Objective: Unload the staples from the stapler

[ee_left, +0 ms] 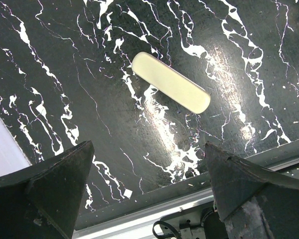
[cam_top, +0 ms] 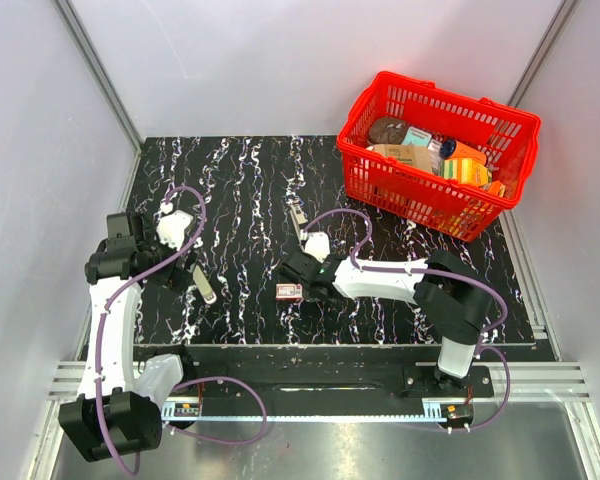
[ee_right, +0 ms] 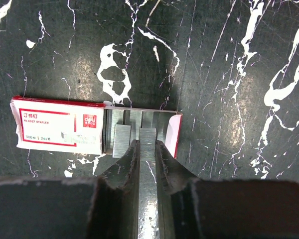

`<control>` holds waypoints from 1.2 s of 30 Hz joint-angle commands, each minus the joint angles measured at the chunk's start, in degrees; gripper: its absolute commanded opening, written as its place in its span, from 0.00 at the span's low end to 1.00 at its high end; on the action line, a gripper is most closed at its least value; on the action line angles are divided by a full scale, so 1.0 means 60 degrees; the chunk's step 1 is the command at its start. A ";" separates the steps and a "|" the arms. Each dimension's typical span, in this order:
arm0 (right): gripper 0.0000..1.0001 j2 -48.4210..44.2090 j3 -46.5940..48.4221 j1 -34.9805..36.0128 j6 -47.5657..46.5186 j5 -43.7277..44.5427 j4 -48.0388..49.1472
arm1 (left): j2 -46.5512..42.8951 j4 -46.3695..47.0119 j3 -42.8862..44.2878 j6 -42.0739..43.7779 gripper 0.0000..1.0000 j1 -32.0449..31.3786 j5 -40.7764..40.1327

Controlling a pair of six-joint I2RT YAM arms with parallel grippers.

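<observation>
The small slim stapler (cam_top: 298, 217) lies on the black marbled mat, just beyond my right gripper (cam_top: 293, 276). In the right wrist view my right gripper (ee_right: 147, 145) is shut on a short strip of silver-grey staples (ee_right: 147, 135) at the near edge of an open red-and-white staple box (ee_right: 60, 130) with more strips in it. The box also shows in the top view (cam_top: 289, 292). My left gripper (cam_top: 185, 272) is wide open and empty (ee_left: 148, 149), well above the mat, with a pale rounded bar (ee_left: 170, 89) lying ahead of it.
A red basket (cam_top: 435, 105) full of groceries stands at the back right of the mat. The pale bar (cam_top: 205, 286) lies near the mat's front left. The mat's front edge and a metal rail (ee_left: 154, 211) run just below the left gripper.
</observation>
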 commanded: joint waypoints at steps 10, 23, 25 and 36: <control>0.18 -0.0830 -0.0359 -0.0084 -0.0085 0.0454 0.0452 | -0.0225 0.0131 -0.0113 0.0159 0.99 0.0052 -0.0069; 0.24 -0.0463 -0.0153 -0.0259 -0.0188 0.0176 0.0335 | -0.0240 0.0116 -0.0112 0.0174 0.99 0.0052 -0.0054; 0.27 -0.0419 -0.0109 -0.0259 -0.0217 0.0146 0.0306 | -0.0255 0.0116 -0.0098 0.0174 0.99 0.0052 -0.0054; 0.30 -0.0463 -0.0109 -0.0274 -0.0232 0.0116 0.0291 | -0.0284 0.0116 -0.0127 0.0188 0.99 0.0052 -0.0069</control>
